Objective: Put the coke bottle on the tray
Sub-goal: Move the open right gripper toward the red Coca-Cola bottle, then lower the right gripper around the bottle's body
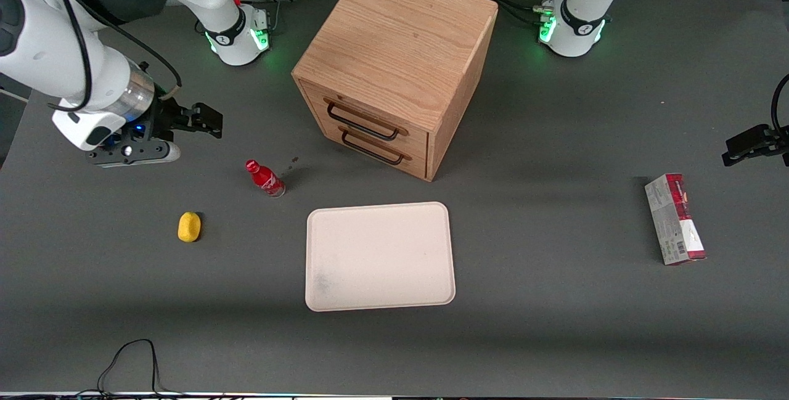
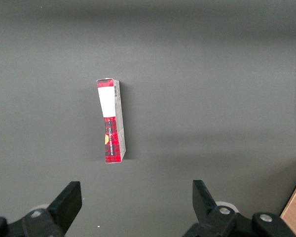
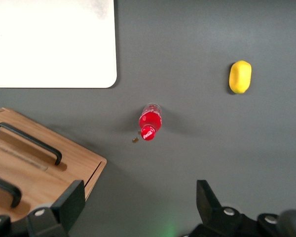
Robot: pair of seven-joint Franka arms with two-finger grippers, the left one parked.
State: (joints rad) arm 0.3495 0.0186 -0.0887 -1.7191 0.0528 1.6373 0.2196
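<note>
The coke bottle (image 1: 265, 179), small and red with a red cap, stands upright on the grey table between the cabinet and the tray; the right wrist view shows it from above (image 3: 150, 122). The cream-white tray (image 1: 379, 256) lies flat and bare, nearer to the front camera than the bottle; one of its corners shows in the right wrist view (image 3: 49, 44). My gripper (image 1: 206, 119) hangs above the table, apart from the bottle, farther from the front camera and more toward the working arm's end. Its fingers stand wide open and empty (image 3: 138, 197).
A yellow lemon-like object (image 1: 189, 227) lies beside the bottle toward the working arm's end (image 3: 240, 76). The wooden drawer cabinet (image 1: 394, 67) stands close to the bottle (image 3: 34, 158). A red-and-grey carton (image 1: 675, 218) lies toward the parked arm's end (image 2: 112, 121).
</note>
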